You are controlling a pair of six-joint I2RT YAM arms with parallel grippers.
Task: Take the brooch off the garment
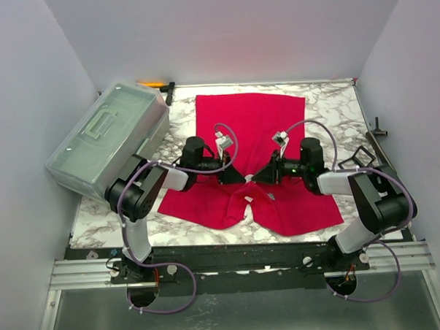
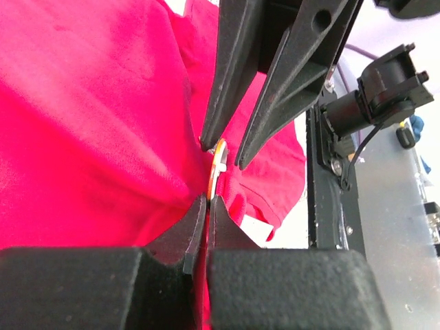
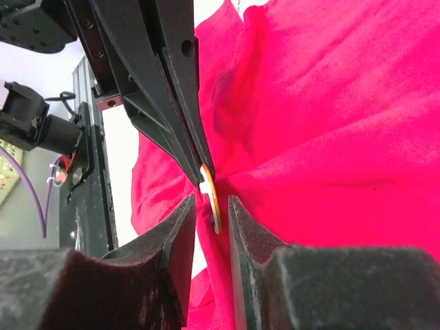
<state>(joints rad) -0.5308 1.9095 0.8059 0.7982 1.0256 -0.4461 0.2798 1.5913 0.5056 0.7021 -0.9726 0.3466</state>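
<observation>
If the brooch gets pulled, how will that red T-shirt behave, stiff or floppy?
Probably floppy: the T-shirt creases and tents toward the brooch. Likely light, thin cloth, so it may lift and drag instead of staying flat on the table.

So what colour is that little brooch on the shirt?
The brooch is orange and white, clearest in the right wrist view.
</observation>
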